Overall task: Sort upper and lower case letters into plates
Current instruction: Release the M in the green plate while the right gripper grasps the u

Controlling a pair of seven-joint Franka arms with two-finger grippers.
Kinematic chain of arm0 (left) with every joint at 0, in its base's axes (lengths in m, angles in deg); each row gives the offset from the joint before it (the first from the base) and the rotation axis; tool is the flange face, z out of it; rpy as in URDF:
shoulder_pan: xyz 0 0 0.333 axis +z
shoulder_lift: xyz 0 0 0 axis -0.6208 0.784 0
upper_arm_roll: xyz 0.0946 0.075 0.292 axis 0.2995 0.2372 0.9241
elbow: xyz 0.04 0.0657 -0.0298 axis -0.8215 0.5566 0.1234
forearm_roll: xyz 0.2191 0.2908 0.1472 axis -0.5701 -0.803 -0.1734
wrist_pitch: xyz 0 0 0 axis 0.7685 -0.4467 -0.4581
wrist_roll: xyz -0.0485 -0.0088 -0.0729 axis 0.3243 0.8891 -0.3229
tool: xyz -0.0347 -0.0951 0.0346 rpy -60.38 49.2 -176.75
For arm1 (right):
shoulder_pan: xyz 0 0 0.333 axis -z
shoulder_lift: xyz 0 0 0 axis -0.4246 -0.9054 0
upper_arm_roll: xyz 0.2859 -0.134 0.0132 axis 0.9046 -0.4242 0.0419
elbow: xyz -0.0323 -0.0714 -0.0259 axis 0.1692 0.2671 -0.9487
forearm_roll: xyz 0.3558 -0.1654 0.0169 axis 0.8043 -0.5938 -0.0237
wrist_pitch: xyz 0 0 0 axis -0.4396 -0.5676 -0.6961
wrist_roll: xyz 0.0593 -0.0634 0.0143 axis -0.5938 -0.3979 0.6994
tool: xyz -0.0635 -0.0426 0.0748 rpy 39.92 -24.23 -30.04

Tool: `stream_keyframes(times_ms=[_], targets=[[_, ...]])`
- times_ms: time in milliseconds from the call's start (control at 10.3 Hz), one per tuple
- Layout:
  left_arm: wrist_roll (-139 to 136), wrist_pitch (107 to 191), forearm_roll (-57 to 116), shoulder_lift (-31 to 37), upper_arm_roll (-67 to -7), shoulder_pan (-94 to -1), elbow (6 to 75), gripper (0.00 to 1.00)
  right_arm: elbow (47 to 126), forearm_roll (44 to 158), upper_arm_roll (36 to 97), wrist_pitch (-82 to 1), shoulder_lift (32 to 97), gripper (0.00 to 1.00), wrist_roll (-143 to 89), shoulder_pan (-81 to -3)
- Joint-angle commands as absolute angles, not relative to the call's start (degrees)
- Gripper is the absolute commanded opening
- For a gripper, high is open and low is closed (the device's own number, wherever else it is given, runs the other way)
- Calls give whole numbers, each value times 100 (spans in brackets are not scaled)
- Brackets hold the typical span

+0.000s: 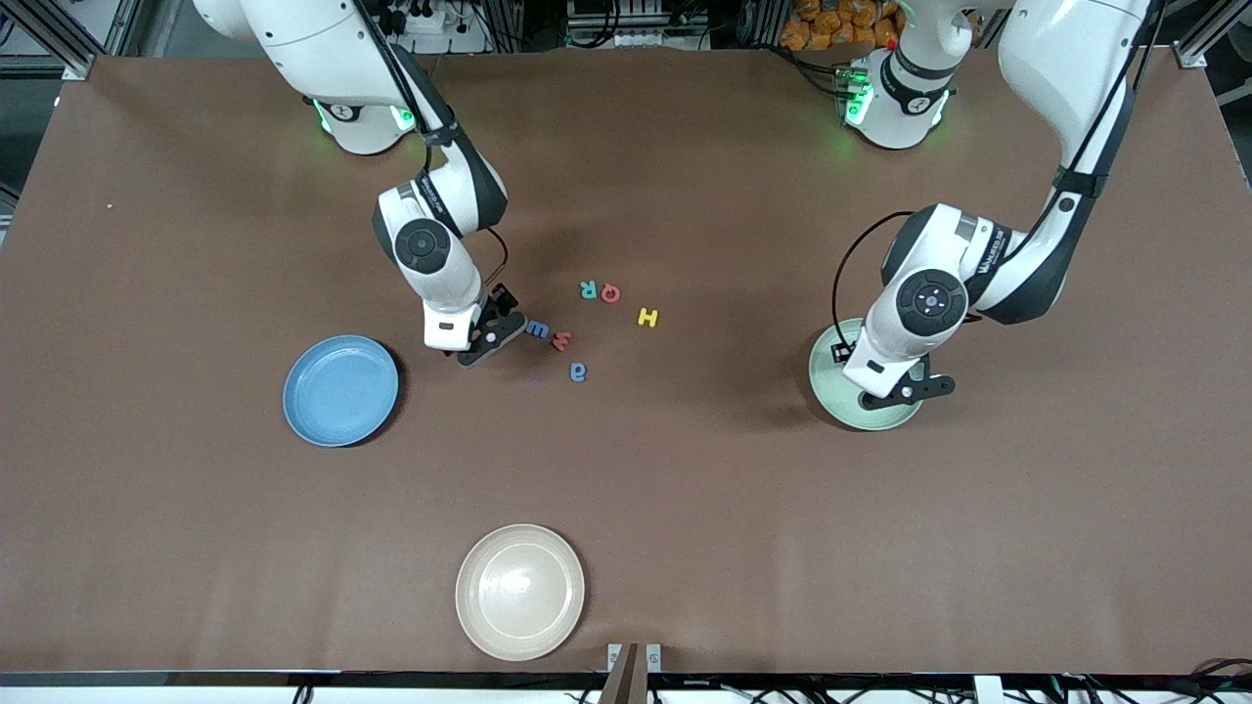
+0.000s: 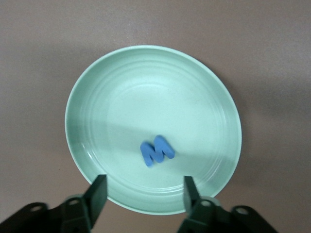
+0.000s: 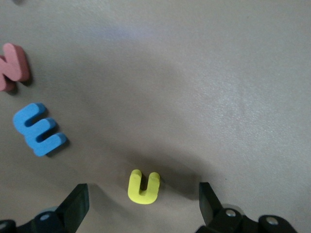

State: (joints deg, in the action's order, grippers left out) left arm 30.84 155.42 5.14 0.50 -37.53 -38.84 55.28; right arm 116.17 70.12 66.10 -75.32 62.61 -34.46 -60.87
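So the brown worktop point(image 1: 196, 508) is the big thing here, and I'll use the letter cluster mid-worktop as my landmark. The cream-white plate point(image 1: 519, 591) sits well nearer the front camera than the cluster. The blue plate point(image 1: 340, 390) lies toward the right arm's end from the cluster, with nothing in it. The mint green plate point(image 2: 153, 128) is toward the left arm's end, well apart from the cluster.

The left gripper point(image 2: 143, 194) hangs over the green plate, fingers spread apart and holding nothing; the blue M point(image 2: 157, 150) lies flat in that plate, between the fingers in the wrist view. The right gripper point(image 3: 141, 199) is low at the cluster's edge toward the blue plate, fingers wide, with the yellow u point(image 3: 144, 187) on the worktop between them, not touching either one.

In the cluster itself: the teal R point(image 1: 588, 288) and red Q point(image 1: 610, 292) side by side, the yellow H point(image 1: 648, 317) just off them toward the left arm's end, then the blue w point(image 1: 538, 330) and red w point(image 1: 560, 340) right next to each other, and the blue a point(image 1: 579, 371) nearest the camera.
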Motion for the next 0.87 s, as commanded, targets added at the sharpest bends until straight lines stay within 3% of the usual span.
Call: stream_keyframes(times_ms=[0,582,678,775], targets=[[3109,15542,637,100,-3756,-3943,5420,100,11649,7286,6627,-7612,6247,100,-3416,-6054],[2750,15525,989,373,-4134,-3960,5156,100,11613,7515,6627,-7620,6220,100,-3416,-6072],[2740,15525,1006,399,-4143,-3926,5121,100,11613,7515,6627,-7620,6229,87,-3416,-6063],[2749,15525,1015,417,-4143,-3969,4973,100,11605,7515,6627,-7620,6229,14,-3416,-6063]])
